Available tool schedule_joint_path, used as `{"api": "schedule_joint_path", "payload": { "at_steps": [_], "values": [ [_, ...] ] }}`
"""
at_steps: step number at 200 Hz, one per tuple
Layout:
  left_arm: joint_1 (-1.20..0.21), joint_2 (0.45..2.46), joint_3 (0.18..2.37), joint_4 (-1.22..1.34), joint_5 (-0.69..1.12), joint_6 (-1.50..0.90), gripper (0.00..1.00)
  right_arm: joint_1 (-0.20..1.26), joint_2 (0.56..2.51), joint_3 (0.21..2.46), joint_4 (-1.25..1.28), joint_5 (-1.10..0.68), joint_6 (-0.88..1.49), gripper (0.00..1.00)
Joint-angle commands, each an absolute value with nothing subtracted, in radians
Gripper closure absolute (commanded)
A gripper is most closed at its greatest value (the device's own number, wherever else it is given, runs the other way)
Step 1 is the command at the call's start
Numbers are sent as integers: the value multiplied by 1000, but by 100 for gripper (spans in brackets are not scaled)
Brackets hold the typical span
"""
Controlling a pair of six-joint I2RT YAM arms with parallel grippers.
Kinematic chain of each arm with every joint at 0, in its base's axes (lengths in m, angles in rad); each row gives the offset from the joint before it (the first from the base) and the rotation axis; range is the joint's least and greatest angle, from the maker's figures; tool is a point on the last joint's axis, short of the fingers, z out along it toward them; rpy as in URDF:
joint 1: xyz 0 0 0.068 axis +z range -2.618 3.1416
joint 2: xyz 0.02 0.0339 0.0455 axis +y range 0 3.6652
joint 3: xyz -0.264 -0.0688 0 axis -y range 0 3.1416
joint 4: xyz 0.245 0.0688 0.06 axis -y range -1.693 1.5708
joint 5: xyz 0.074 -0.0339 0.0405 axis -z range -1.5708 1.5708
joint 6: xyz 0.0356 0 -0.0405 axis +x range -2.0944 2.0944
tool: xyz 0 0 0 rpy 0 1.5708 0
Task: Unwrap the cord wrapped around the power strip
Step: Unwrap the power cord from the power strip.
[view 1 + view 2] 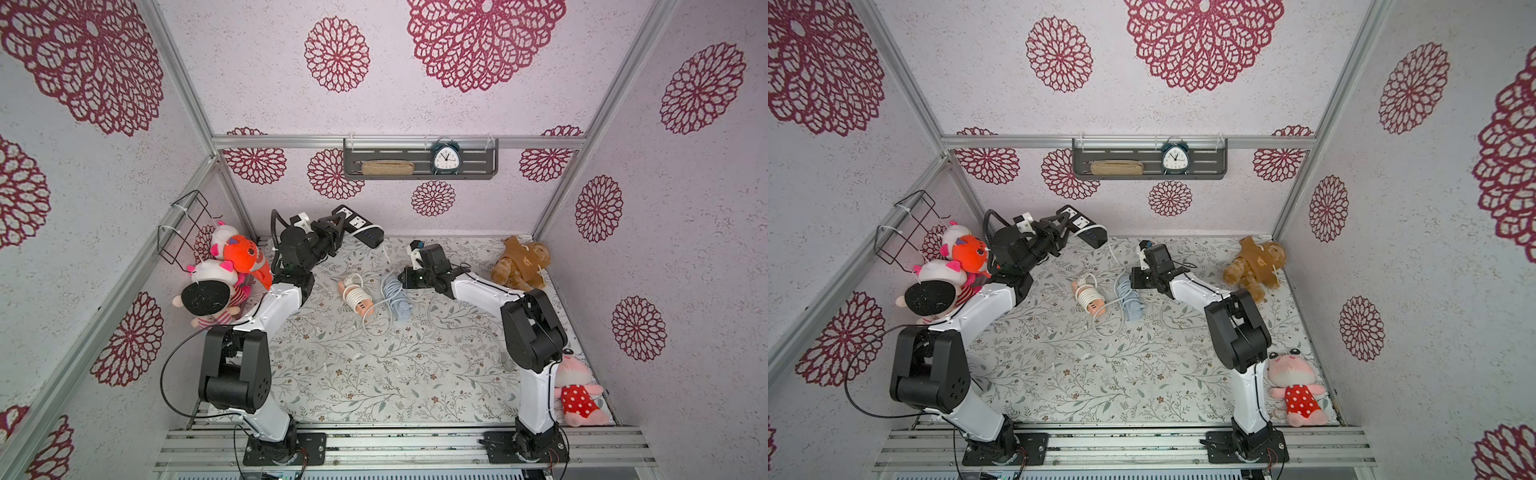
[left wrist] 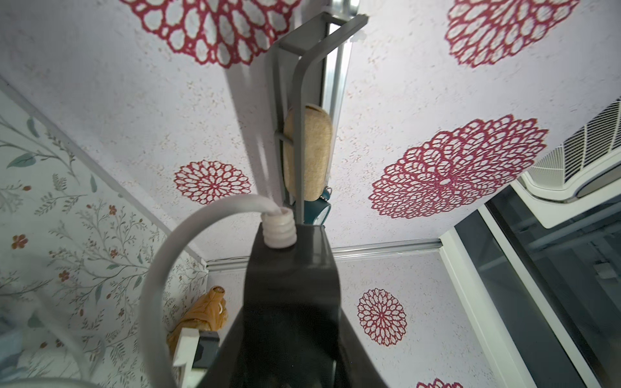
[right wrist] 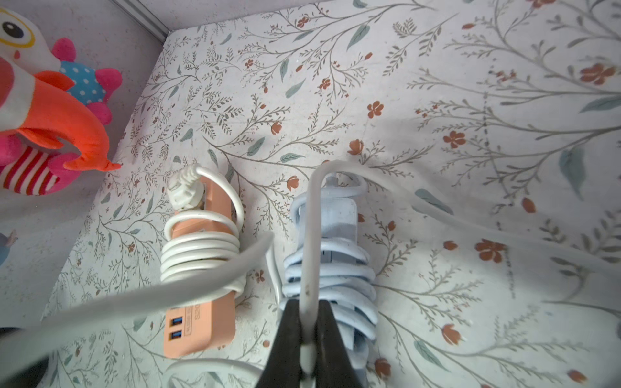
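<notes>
Cord [image 3: 311,235] pinched in right hand [image 3: 308,304]; left hand [image 1: 338,224] apparently clamps raised black power strip [image 1: 362,225].

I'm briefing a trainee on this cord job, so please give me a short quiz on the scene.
1. True or false: the left gripper holds the black power strip up off the table.
2. The jaws of the right gripper are shut on: A) a blue cord, B) a white cord, C) a plush toy.
3. How many power strips lying on the table have cord wound round them?
Key: 1 true. 2 B. 3 two: the orange power strip and the blue power strip.
</notes>
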State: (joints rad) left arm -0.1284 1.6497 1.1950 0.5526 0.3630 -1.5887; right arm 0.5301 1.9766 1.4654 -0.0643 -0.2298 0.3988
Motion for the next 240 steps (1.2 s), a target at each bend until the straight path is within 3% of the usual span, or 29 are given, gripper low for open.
{"api": "schedule_joint_path", "payload": {
  "at_steps": [1,110,150,194,215,240],
  "values": [
    [-94,1637,1260,554,341,-1587,100,490,1867,1438,-107,-211,339,100],
    [165,1447,1273,368,382,-1513,100,96,1748,1316,-80,-276,300,100],
    [268,1390,1224,341,413,-1511,100,47,1793,1293,-89,-239,268,100],
    [212,1393,1207,314,430,-1481,100,55,1776,1254,-57,-368,261,100],
    [158,1396,1207,300,428,-1463,100,57,1728,1265,-128,-449,192,67],
    [92,1412,1210,305,427,-1459,100,67,1651,1272,-181,-531,140,46]
  ]
}}
